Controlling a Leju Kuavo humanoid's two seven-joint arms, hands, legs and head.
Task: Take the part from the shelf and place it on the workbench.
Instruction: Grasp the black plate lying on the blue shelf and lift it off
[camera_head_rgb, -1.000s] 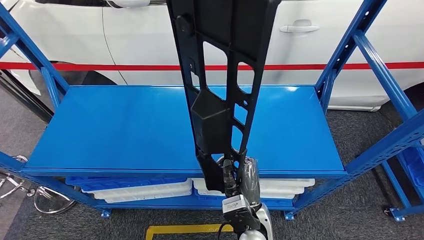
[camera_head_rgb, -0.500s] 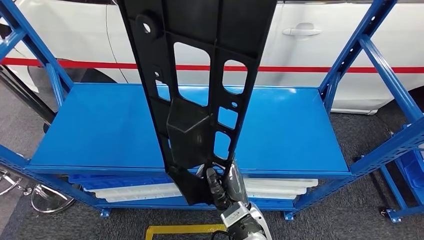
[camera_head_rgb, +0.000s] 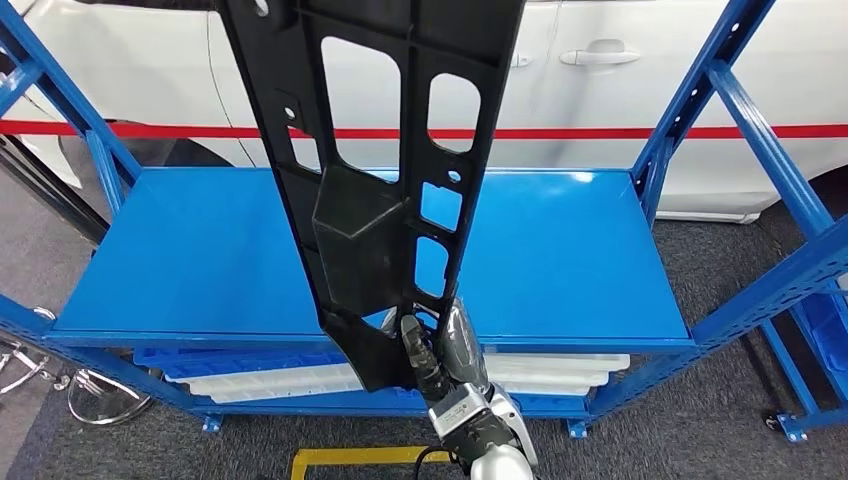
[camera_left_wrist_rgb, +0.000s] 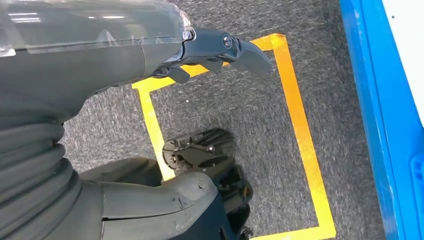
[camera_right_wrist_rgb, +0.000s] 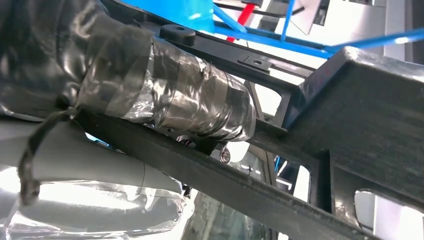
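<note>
Shelf (camera_head_rgb: 560, 250): we see a blue steel rack beyond our right hand, its flat deck bare and level, its uprights rising at both sides.
Car (camera_head_rgb: 620, 90): a white body with a door handle stands past the shelf, well apart from the hand.
Part (camera_head_rgb: 365, 215): we hold a long black plastic panel with cut-out windows; it rises steeply from the right hand, leaning a little to the left, and stands in the air in front of the shelf deck, touching only the hand.
Trays (camera_head_rgb: 290, 380): white and blue trays lie on the lower level, beyond and below the hand.
Floor mark (camera_left_wrist_rgb: 300, 125): a yellow taped outline lies on grey carpet under our left hand.
Right hand (camera_head_rgb: 440, 350): our fingers are closed on the lower end of the part; in the right wrist view a tape-wrapped finger (camera_right_wrist_rgb: 200, 107) presses on a black rib of the panel.
Left hand (camera_left_wrist_rgb: 220, 47): it hangs over the carpet with nothing in it; the fingers look extended and apart, though we see too little of them to be sure.
</note>
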